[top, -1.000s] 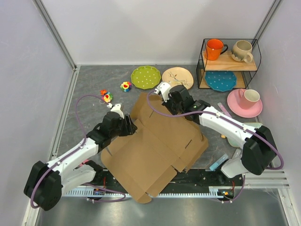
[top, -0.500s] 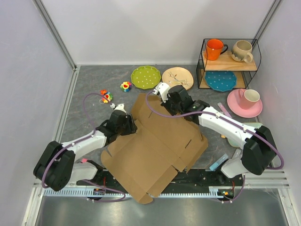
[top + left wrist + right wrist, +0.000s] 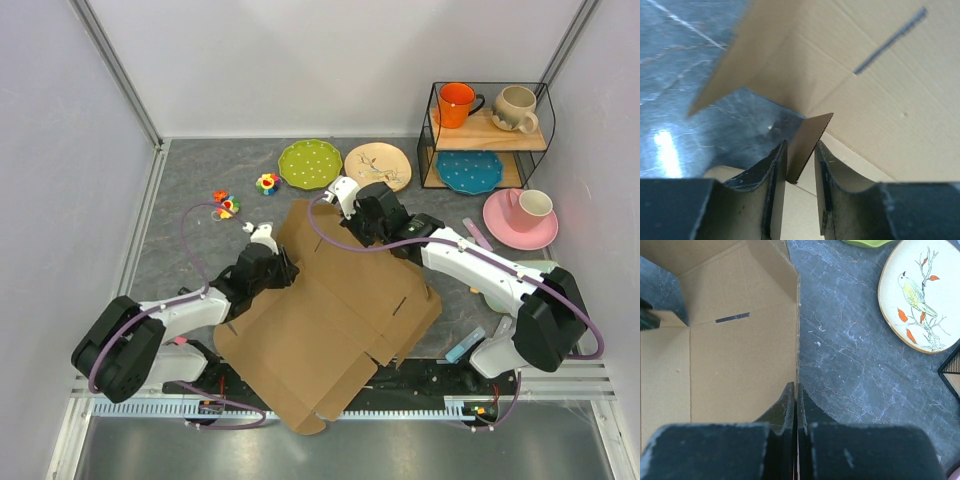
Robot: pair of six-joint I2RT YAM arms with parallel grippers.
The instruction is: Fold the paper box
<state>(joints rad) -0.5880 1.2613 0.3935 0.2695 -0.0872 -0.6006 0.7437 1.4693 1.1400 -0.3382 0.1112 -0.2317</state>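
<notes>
Pinch on paper box: right gripper

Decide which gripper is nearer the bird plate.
Right. The right gripper pinches the box's far edge, just short of the bird plate. The left gripper is closing on a flap on the box's left side, well away from it.

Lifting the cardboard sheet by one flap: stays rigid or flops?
Likely hinges at creases: the paper box panels look flat and stiff, yet the flap at the left pincer stands up. Probably light: thin corrugated sheet. It may swing about the right pincer pinching its edge.
</notes>
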